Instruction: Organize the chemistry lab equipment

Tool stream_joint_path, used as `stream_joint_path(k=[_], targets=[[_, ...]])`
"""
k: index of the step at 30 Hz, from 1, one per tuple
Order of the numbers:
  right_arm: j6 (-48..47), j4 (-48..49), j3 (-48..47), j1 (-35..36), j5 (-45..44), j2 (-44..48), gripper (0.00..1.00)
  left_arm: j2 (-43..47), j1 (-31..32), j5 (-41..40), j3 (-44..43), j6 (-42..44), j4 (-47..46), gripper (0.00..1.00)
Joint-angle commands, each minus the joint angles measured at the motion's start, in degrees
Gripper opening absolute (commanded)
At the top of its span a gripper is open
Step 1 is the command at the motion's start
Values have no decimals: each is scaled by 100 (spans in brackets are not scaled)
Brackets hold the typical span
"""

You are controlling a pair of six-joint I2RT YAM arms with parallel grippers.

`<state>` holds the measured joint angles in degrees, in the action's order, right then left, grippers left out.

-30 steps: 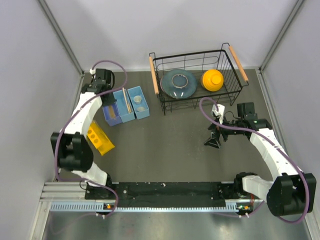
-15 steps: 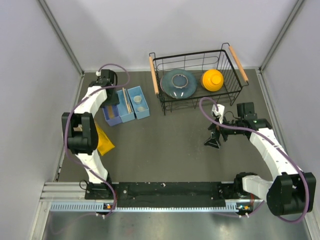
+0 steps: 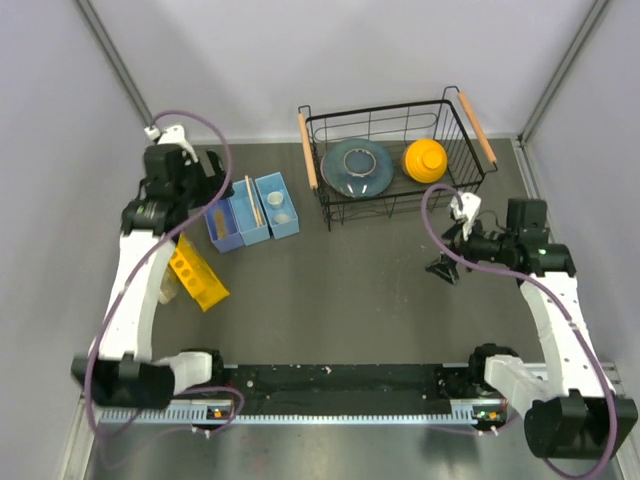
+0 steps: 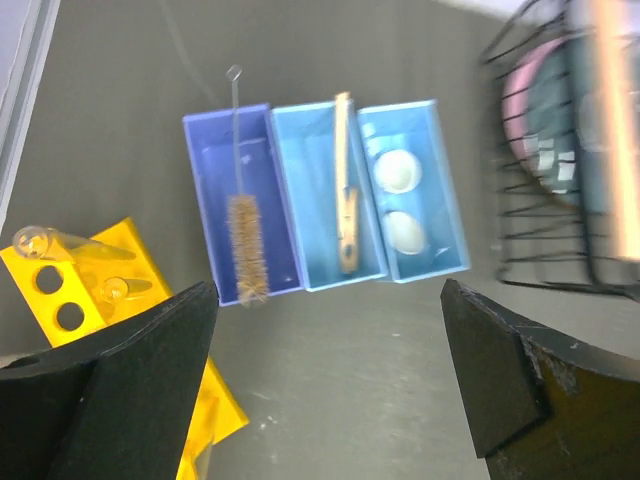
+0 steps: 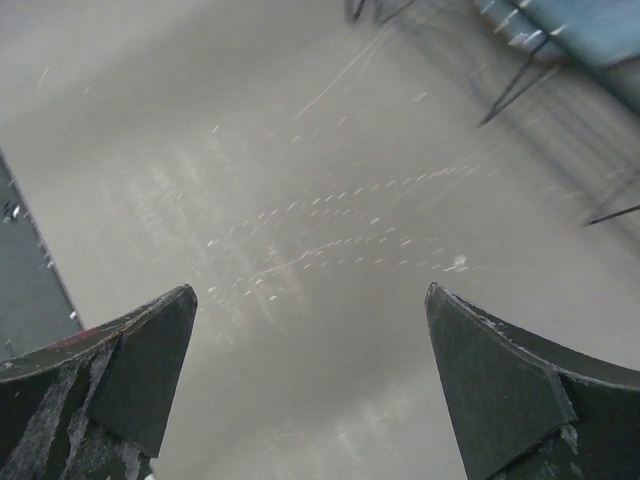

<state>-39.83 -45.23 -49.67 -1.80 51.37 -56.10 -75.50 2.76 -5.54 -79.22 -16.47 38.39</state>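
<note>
Three blue bins stand side by side at the back left. A wire brush (image 4: 245, 250) with amber bristles lies in the left, darker bin (image 4: 205, 200). The middle bin (image 4: 310, 190) holds a tan wooden stick (image 4: 345, 210), and the right bin (image 4: 445, 190) holds two white round dishes (image 4: 397, 172). My left gripper (image 4: 328, 300) hangs open and empty above the bins; in the top view the left gripper (image 3: 205, 187) sits at their left end. My right gripper (image 3: 443, 268) is open and empty over bare table (image 5: 310, 150).
A yellow rack (image 3: 197, 275) with clear tubes (image 4: 45, 240) lies left of the bins, near the left arm. A black wire basket (image 3: 307, 150) at the back holds a blue-grey plate (image 3: 356, 166) and a yellow bowl (image 3: 425, 159). Grey walls close both sides.
My left gripper has opened and drawn up above the bins, its arm swinging out to the left. The right arm has shifted a little to the right, still open.
</note>
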Motion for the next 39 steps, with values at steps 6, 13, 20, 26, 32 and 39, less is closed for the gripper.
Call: stream_joint_path(k=[6,13,20,26,32,39], targets=[[1151,-522,-1765,-39,-699,985,99,2259,-30,1658,908,-409,-44,99],[2760,-425,-2967,-259,-1822,1057,99,3471,-22,2944,1497,-585,124,99],[3833,-100,-3365,-259,-3027,1373,99,4166,-22,2646,1558,-542,854,99],[4221,-65,-3321,-312,-3617,1514,99,4342,-22,3215,1665,-463,1161,99],[4413,-12,-3189,-321,-3828,1628,99,4667,-22,3296,1077,-331,1610,99],[4555,-29,-3268,-347,-3854,1690,99,4694,-22,3218,671,-375,1786,99]])
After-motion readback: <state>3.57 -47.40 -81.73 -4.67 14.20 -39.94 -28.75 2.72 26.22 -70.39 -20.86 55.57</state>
